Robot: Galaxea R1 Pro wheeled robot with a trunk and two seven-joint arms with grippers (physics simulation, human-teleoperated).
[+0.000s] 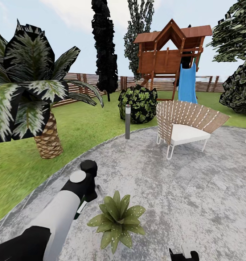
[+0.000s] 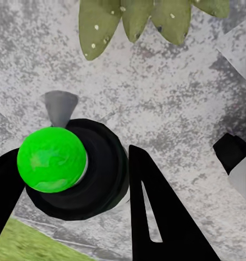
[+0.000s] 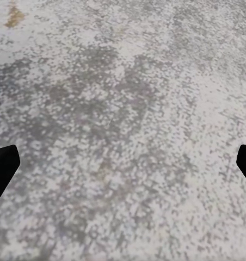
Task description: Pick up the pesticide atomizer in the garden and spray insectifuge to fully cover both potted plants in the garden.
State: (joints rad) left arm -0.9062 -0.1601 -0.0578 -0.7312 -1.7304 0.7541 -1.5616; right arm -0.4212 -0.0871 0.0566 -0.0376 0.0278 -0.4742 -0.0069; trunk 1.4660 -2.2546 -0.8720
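The pesticide atomizer (image 2: 63, 163) sits clamped between the black fingers (image 2: 166, 217) of the left gripper (image 2: 74, 196), its bright green top facing the wrist camera and its grey nozzle (image 2: 60, 106) aimed at the speckled leaves of a potted plant (image 1: 117, 219). That plant stands on the stone patio (image 1: 195, 195), just beside the left arm. The right gripper (image 3: 123, 166) hangs over bare stone, fingers wide apart. A woven chair (image 1: 184, 125) and lamp post (image 1: 127, 121) stand farther off
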